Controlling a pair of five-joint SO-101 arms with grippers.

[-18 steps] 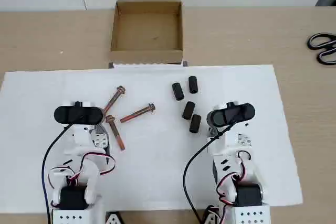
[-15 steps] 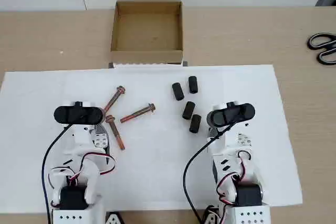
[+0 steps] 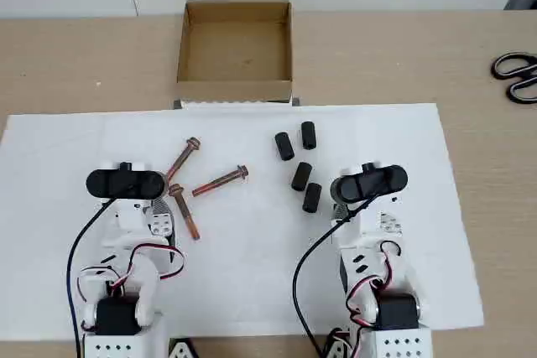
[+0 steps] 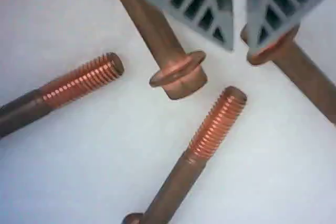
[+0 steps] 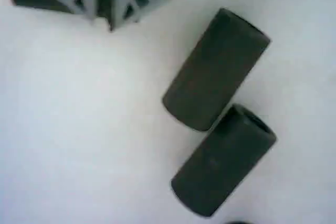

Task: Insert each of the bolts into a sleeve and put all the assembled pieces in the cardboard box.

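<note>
Three copper bolts (image 3: 220, 180) lie fanned on the white paper just ahead of my left arm (image 3: 126, 183). In the left wrist view my left gripper (image 4: 239, 38) hangs shut and holding nothing just over the bolts, beside one bolt head (image 4: 178, 75). Several black sleeves (image 3: 301, 176) lie loose ahead and to the left of my right arm (image 3: 369, 183). My right gripper (image 5: 102, 20) is shut and holding nothing, a short way from two sleeves (image 5: 218, 72) that lie side by side. The cardboard box (image 3: 235, 90) stands open with nothing in it at the back.
A white paper sheet (image 3: 252, 274) covers the near half of the wooden table. Black scissors (image 3: 516, 77) lie at the far right edge. Bare paper separates the bolts from the sleeves.
</note>
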